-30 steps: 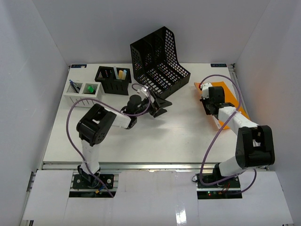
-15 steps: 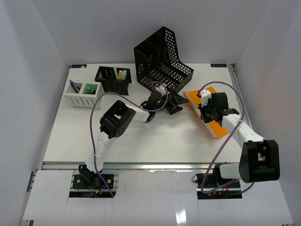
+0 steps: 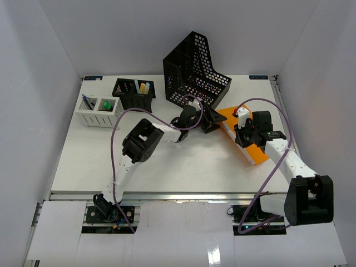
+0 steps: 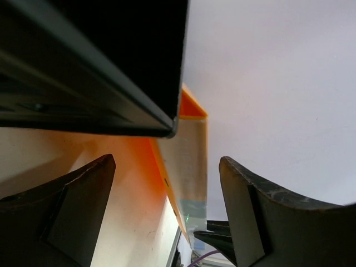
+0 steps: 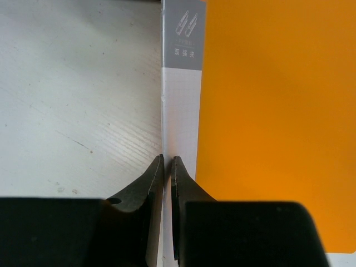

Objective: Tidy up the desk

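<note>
The desk (image 3: 167,161) is a white tabletop with a metal front rail. An orange folder (image 3: 257,151) with a white spine lies at its right centre. My right gripper (image 3: 243,129) is shut on the folder's white spine edge (image 5: 181,100), jaws almost touching (image 5: 167,158). My left gripper (image 3: 207,119) is at the folder's far left end, in front of the black file holder. It is open (image 4: 167,161), and the folder's edge (image 4: 186,150) runs between its fingers. The right gripper's dark fingertips (image 4: 222,236) show at the middle of the folder's spine.
A black mesh file holder (image 3: 194,72) stands at the back centre, just behind the left gripper. A black pen cup (image 3: 134,93) and a white organizer (image 3: 99,111) with pens stand at the back left. White walls enclose the desk.
</note>
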`<move>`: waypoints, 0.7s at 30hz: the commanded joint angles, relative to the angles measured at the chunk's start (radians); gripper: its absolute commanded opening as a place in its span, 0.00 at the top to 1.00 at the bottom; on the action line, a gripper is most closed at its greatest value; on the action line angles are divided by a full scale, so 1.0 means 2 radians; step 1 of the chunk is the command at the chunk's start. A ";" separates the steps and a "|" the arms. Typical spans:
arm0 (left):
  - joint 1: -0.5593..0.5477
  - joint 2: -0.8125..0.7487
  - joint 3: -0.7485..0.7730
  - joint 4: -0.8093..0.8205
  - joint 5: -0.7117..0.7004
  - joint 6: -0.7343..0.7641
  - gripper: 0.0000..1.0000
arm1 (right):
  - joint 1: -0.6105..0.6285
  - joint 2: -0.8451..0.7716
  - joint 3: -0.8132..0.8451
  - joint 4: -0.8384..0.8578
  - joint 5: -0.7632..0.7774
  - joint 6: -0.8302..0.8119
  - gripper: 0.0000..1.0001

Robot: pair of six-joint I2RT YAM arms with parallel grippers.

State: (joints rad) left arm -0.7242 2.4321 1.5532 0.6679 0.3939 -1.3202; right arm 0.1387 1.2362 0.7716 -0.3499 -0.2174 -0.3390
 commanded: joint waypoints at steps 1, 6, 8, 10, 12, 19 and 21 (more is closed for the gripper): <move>-0.001 -0.014 -0.006 -0.005 -0.011 0.012 0.15 | 0.003 -0.020 -0.006 -0.013 -0.038 -0.008 0.92; -0.001 -0.035 -0.033 0.000 -0.022 0.026 0.25 | 0.009 -0.042 -0.013 -0.029 -0.072 -0.028 0.92; -0.001 -0.041 -0.037 -0.001 -0.023 0.031 0.30 | 0.012 -0.050 -0.013 -0.036 -0.083 -0.038 0.92; -0.001 -0.051 -0.044 0.001 -0.024 0.035 0.36 | 0.018 -0.061 -0.013 -0.044 -0.088 -0.049 0.92; -0.001 -0.063 -0.062 0.008 -0.027 0.039 0.49 | 0.021 -0.070 -0.014 -0.050 -0.084 -0.064 0.92; -0.001 -0.115 -0.113 0.031 -0.019 0.052 0.78 | 0.024 -0.073 -0.003 -0.055 -0.058 -0.084 0.92; -0.001 -0.132 -0.129 0.037 -0.016 0.053 0.87 | 0.025 -0.072 0.002 -0.060 -0.057 -0.091 0.92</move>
State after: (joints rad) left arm -0.7269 2.2927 1.3527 0.7066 0.3661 -1.2860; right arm 0.1873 1.1187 0.7338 -0.4758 -0.3219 -0.4926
